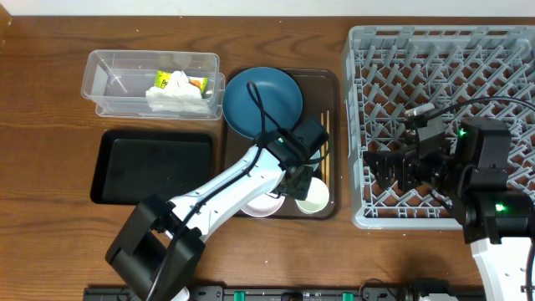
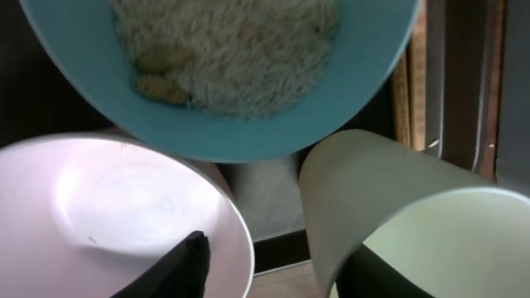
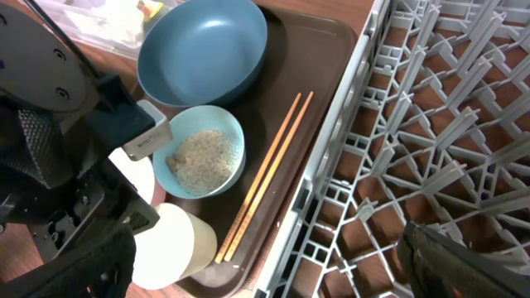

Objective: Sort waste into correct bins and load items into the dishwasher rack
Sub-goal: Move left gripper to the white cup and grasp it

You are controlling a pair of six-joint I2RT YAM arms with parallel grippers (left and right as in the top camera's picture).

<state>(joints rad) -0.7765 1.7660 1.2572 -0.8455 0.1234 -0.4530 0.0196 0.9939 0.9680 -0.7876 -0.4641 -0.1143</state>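
Observation:
My left gripper (image 1: 297, 180) (image 2: 281, 277) is open low over the brown tray. One finger is over the white bowl (image 2: 116, 199) (image 1: 263, 205), the other over the pale-green cup (image 2: 389, 199) (image 1: 313, 199). Just beyond them is the light-blue bowl (image 2: 364, 91) (image 3: 203, 153) holding rice (image 2: 224, 41). The dark-blue bowl (image 1: 263, 100) and the chopsticks (image 1: 327, 142) (image 3: 265, 174) lie on the same tray. The napkin (image 1: 175, 100) and the wrapper (image 1: 177, 81) lie in the clear tub (image 1: 109, 79). My right gripper (image 1: 380, 170) (image 3: 273, 273) is open and empty over the rack (image 1: 435, 67) at its left edge.
The black tray (image 1: 150, 167) lies left of the brown tray (image 1: 332, 84), below the clear tub. The rack's left wall stands close against the brown tray. My left arm crosses the table from the front edge to the tray.

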